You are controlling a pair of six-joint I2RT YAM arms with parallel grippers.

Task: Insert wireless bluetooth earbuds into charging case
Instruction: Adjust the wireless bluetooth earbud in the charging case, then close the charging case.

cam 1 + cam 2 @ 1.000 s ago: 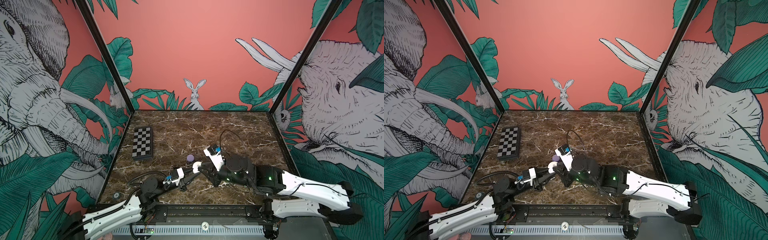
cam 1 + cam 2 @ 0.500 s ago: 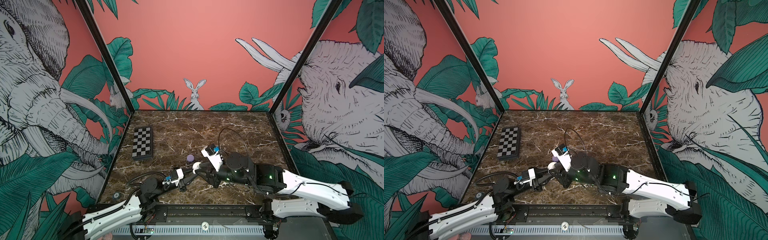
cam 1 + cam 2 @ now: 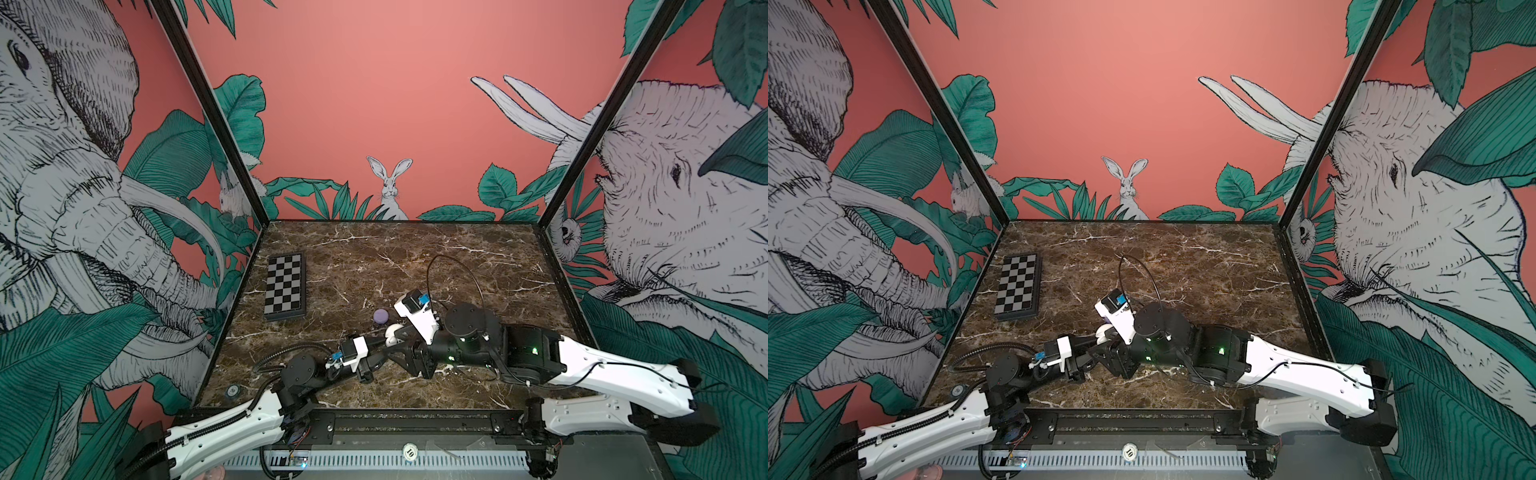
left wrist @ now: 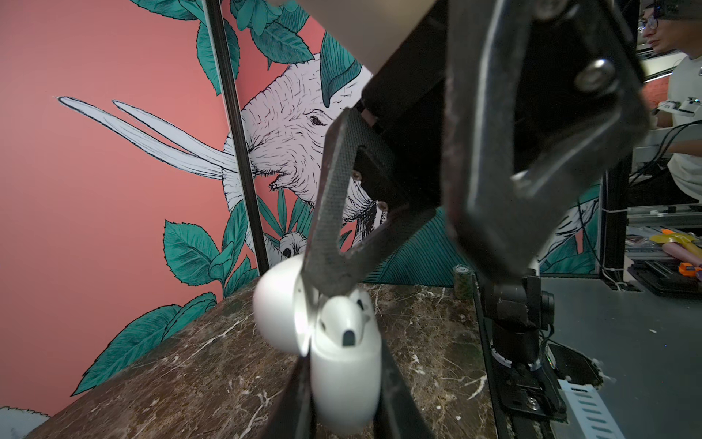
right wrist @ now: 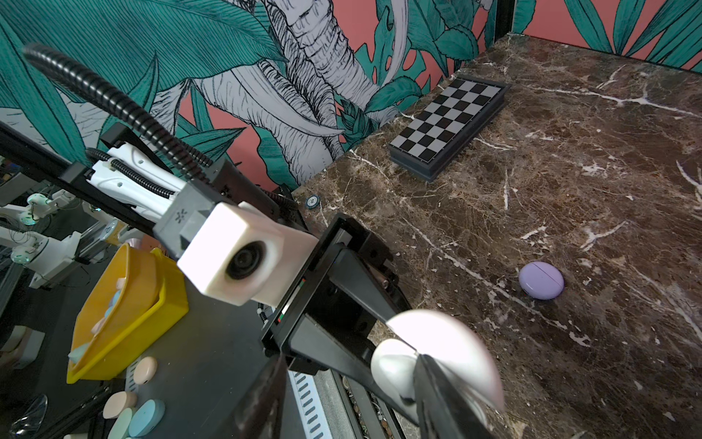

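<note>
White, round and glossy, one plastic charging case [image 4: 343, 365] is clamped, lid open, between the fingers of the left gripper [image 4: 343, 353] above the brown marble table [image 3: 457, 266]. At least one white earbud [image 4: 342, 317] sits inside. The right gripper [image 5: 349, 359] has its jaws apart, one finger [image 4: 330, 228] at the case's opening. One closed lilac round case [image 3: 380, 316] lies between the white case and the one black-and-grey chequered board [image 3: 284, 293].

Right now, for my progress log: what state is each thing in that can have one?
white case: lid open, clamped in the left gripper
white earbud: seated in the white case
lilac case: closed, lying on the table
chessboard: closed, lying flat
left gripper: shut on the white case
right gripper: open, one finger at the case's lid
</note>
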